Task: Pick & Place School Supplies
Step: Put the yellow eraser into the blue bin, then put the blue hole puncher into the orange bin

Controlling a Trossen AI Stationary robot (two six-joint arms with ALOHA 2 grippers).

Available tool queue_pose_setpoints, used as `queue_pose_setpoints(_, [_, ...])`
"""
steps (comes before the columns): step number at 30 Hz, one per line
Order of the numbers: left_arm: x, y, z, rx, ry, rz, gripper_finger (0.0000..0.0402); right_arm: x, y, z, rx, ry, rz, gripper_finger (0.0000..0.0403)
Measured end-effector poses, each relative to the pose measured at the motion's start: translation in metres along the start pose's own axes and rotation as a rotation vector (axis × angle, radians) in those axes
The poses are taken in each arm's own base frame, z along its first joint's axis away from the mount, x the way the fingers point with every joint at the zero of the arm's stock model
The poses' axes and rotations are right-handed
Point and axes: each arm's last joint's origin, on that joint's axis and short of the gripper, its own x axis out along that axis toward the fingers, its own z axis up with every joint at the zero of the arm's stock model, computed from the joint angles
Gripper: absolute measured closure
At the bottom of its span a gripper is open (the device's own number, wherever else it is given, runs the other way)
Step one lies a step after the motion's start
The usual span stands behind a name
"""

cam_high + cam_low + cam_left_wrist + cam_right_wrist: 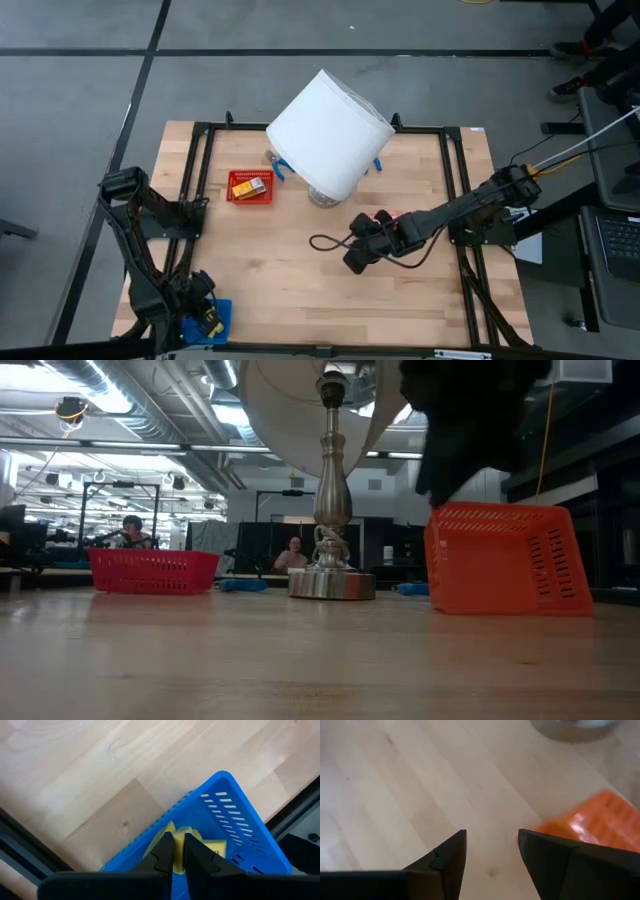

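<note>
Pale, fine-grained wooden planks make up the counter [300, 290], framed by black metal rails. At its near left corner sits a blue slotted plastic tray [235, 825] holding flat yellow items [212, 845], probably school-supply packets, though little of them shows. The left tool [174, 851] hangs just over that tray with its two dark fingers pressed together, a yellow item between them.

Further in, toward the right, the right tool [490, 855] hovers above bare wood with its fingers partly open and empty. Just beside it lies an orange plastic mesh basket [505, 560], tipped on its side; the right arm's thin dark cable [325, 243] loops above the counter close by.

Beyond that, at the middle, a table lamp stands on a round brushed-metal base [331, 582] with a turned metal stem, its big white drum shade [328, 130] tilted. To its left rests a red plastic mesh basket [250, 187] containing a yellow-orange rectangular packet with a white label [247, 186].

Behind the counter, the low view shows a large hall with ceiling ducts, strip lights and two seated people [293, 553].
</note>
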Motion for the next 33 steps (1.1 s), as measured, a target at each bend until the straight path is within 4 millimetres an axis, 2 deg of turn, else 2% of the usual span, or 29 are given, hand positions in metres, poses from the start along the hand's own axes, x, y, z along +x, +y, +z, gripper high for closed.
queue_pose_setpoints(2, [0.0,0.0,-0.001,0.003,0.002,0.0,0.037,0.0,-0.004,-0.005,0.013,0.012,-0.012,0.0225])
queue_pose_setpoints(9, [-0.001,0.001,-0.003,0.021,0.0,-0.015,0.0279,-0.013,-0.027,-0.021,0.041,0.035,-0.044,0.0232])
queue_pose_setpoints(14, [-0.001,0.001,-0.003,0.025,-0.001,-0.019,0.0243,-0.006,-0.052,-0.026,0.054,0.048,-0.097,0.0232])
queue_pose_setpoints(19, [-0.001,0.0,-0.003,0.014,-0.026,-0.045,0.023,0.005,-0.078,-0.015,0.076,0.023,-0.163,0.0232])
queue_pose_setpoints(21, [-0.001,-0.002,-0.004,0.008,-0.034,-0.069,0.023,0.004,-0.086,-0.007,0.093,0.001,-0.165,0.0232])
queue_pose_setpoints(26, [-0.002,-0.006,-0.005,-0.008,-0.088,-0.152,0.0233,-0.014,-0.1,0.01,0.138,-0.102,-0.156,0.0232])
queue_pose_setpoints(29, [-0.003,-0.008,-0.005,-0.007,-0.17,-0.228,0.0233,-0.028,-0.109,0.015,0.155,-0.156,-0.175,0.0232])
queue_pose_setpoints(33, [-0.005,-0.008,-0.005,-0.002,-0.277,-0.306,0.0233,-0.036,-0.123,0.022,0.197,-0.177,-0.216,0.0232])
